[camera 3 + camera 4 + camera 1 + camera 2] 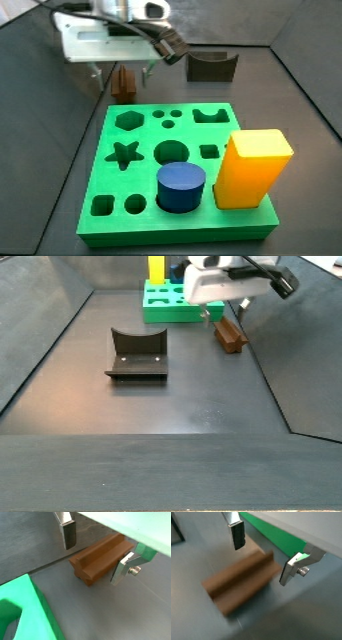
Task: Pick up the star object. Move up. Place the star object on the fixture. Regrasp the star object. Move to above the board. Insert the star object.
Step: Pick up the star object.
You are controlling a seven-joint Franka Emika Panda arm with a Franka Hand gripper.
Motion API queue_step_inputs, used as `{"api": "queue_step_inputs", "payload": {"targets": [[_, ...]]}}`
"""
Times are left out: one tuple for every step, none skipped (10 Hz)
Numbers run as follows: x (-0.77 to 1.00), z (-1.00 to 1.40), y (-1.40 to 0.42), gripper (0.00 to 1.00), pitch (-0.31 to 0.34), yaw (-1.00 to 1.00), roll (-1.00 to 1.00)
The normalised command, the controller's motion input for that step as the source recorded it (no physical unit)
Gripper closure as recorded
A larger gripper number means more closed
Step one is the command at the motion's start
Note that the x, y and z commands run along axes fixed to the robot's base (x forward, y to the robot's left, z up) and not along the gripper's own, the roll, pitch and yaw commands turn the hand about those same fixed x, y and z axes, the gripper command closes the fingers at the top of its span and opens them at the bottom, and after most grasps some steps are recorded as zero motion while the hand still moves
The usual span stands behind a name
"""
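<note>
The star object [100, 559] is a small brown wood-like prism lying on its side on the dark floor, just beside the green board [27, 612]. My gripper [95, 552] is open and straddles it, with a gap showing between one finger [68, 534] and the wood. The other finger [123, 567] is close to the opposite side. In a wrist view the star object [241, 582] is blurred under the gripper [264, 553]. In both side views the gripper [124, 72] [227, 314] hangs low over the star object [123, 85] [230, 336]. The fixture [210, 67] [138, 354] stands apart.
The board [174, 228] [167, 301] carries a tall yellow block [254, 165] [156, 268] and a blue cylinder [181, 187]. Its star-shaped hole [124, 153] is open. Dark walls [54, 326] enclose the floor.
</note>
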Motion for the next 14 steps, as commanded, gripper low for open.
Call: {"api": "queue_step_inputs", "payload": {"targets": [[-0.64,-0.27,0.00,0.00,-0.099,0.00,0.00],[-0.43,-0.18,0.00,0.00,-0.131,0.00,-0.07],[-0.02,-0.05,-0.18,0.00,-0.073,0.07,0.00],[0.00,-0.41,-0.33,0.00,-0.177,0.00,-0.10],[0.00,-0.08,-0.06,0.00,-0.060,0.00,-0.03],[-0.04,-0.01,0.00,0.00,-0.029,0.03,0.00],[0.00,0.00,-0.03,0.00,0.000,0.00,0.00],[0.21,-0.79,-0.18,0.00,-0.043,0.07,0.01],[0.28,-1.00,-0.01,0.00,-0.074,0.11,0.00],[0.12,-0.34,-0.03,0.00,0.000,0.00,0.01],[0.00,0.00,0.00,0.00,0.000,0.00,0.00],[0.00,0.00,0.00,1.00,0.000,0.00,0.00],[0.00,0.00,0.00,1.00,0.000,0.00,0.00],[0.00,0.00,0.00,1.00,0.000,0.00,0.00]]}}
